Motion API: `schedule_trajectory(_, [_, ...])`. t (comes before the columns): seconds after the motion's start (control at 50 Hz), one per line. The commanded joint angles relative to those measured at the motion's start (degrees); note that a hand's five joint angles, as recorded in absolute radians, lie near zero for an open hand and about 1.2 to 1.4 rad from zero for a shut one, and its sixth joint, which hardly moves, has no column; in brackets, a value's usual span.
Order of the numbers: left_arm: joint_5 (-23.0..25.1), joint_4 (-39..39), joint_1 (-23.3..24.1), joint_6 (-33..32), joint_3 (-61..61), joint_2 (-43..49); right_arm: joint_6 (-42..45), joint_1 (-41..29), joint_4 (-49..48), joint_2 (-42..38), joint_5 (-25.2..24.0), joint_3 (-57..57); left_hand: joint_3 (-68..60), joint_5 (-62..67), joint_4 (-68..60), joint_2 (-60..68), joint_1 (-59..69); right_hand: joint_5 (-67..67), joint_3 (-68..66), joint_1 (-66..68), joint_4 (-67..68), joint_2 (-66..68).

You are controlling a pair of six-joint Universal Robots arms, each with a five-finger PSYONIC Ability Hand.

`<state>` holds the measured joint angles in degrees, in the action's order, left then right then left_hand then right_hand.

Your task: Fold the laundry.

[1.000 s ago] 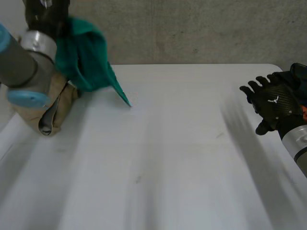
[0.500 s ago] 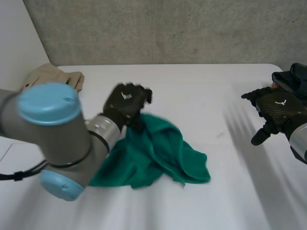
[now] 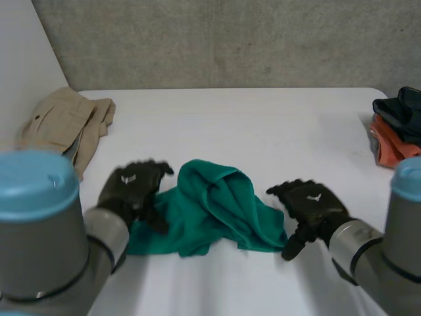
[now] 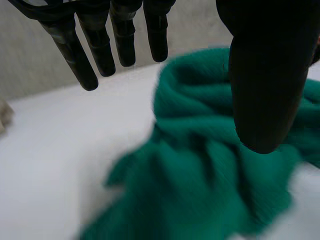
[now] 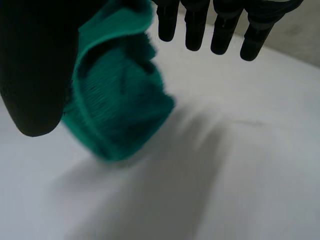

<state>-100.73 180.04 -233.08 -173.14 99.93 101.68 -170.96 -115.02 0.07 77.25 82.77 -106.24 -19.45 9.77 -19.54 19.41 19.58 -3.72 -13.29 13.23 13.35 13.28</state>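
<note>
Landmark: crumpled teal-green fleecy cloth (image 3: 210, 214), heaped loosely on the smooth white table (image 3: 263, 125), between the two arms
Progress: barely begun, by the look of it; green cloth down on the table but bunched, with no flat layer, no straight crease, no squared edge
Left to do: probably spreading the heap flat, finding corners and folding over; then likely the same for the loose garment further off
Grip of left hand (image 3: 135, 191): at the left edge of the green cloth, touching it or very nearly; fingers (image 4: 102, 45) straight and spread, thumb (image 4: 265, 75) held apart, nothing pinched
Grip of right hand (image 3: 309, 204): just beside the right edge of the green cloth, contact hard to judge; fingers (image 5: 222, 25) straight and relaxed, grasping nothing
Cloth texture: soft, thick, matt, fleece-like or knitted; faint ribbing on the rolled end nearest the right hand
Cloth shape: raised hump with deep rounded folds in the middle, a thinner, flatter skirt trailing towards the left hand
Handling judgement: limp and bulky, likely to slump back unless held at two points and drawn taut
Other laundry: rumpled beige woven garment (image 3: 62, 122) well apart from the green cloth, behind it on the left arm's side; stack of dark and orange fabrics (image 3: 398, 125) well apart from it, behind on the right arm's side
</note>
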Motion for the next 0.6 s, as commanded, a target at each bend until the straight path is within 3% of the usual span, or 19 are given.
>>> schedule_trajectory(0.02, [6.59, 4.00, 0.87, 2.28, 2.99, 4.49, 0.10, -2.31, -5.95, -7.29, 0.02, 0.33, -2.88, 2.55, -2.79, 2.92, 2.74, -6.96, -7.38, 7.45, 7.32, 7.39])
schedule_trajectory(0.18, [6.60, 13.49, 5.27, 1.92, -0.08, 12.31, 0.89, -4.07, -11.67, -11.60, 4.59, 1.74, -0.35, 0.03, -0.26, 0.39, 0.22, -17.71, -18.13, 18.20, 18.07, 18.15])
schedule_trajectory(0.26, [6.51, 15.61, 5.36, 1.31, -3.33, 16.53, 0.98, -4.68, -12.73, -13.27, 6.35, 2.88, -1.19, 0.86, -1.10, 1.23, 1.05, -33.16, -33.59, 33.66, 33.53, 33.60])
schedule_trajectory(0.28, [6.42, 15.43, 5.36, 0.61, -4.64, 18.10, 1.07, -4.77, -13.16, -13.62, 6.61, 3.14, -3.02, 2.70, -2.94, 3.07, 2.89, -44.70, -45.12, 45.19, 45.06, 45.13])
schedule_trajectory(0.34, [6.42, 15.26, 5.53, -1.15, -6.06, 19.70, 1.07, -4.77, -14.92, -13.80, 6.70, 3.32, -16.43, 16.11, -16.34, 16.47, 16.30, -66.23, -66.66, 66.72, 66.60, 66.67])
schedule_trajectory(0.38, [6.42, 15.34, 5.62, -3.08, -6.85, 20.05, 1.25, -4.86, -16.15, -13.45, 6.87, 3.41, -45.48, 45.16, -45.39, 45.52, 45.35, -66.28, -66.71, 66.77, 66.65, 66.72])
schedule_trajectory(0.42, [6.42, 15.69, 5.62, -3.96, -7.03, 19.79, 2.21, -4.51, -17.03, -13.27, 7.05, 3.84, -60.48, 60.15, -60.39, 60.52, 60.34, -66.28, -66.71, 66.77, 66.65, 66.72])
schedule_trajectory(0.5, [6.34, 15.70, 5.71, -5.28, -8.52, 17.78, 5.19, -3.72, -16.34, -11.61, 7.84, 5.42, -60.55, 60.23, -60.46, 60.59, 60.42, -66.28, -66.71, 66.77, 66.65, 66.72])
schedule_trajectory(0.6, [6.60, 13.77, 4.13, -5.28, -9.93, 7.25, 12.30, -2.14, -13.26, -4.23, 8.46, 7.71, -60.55, 60.23, -60.46, 60.59, 60.42, -66.28, -66.71, 66.77, 66.65, 66.72])
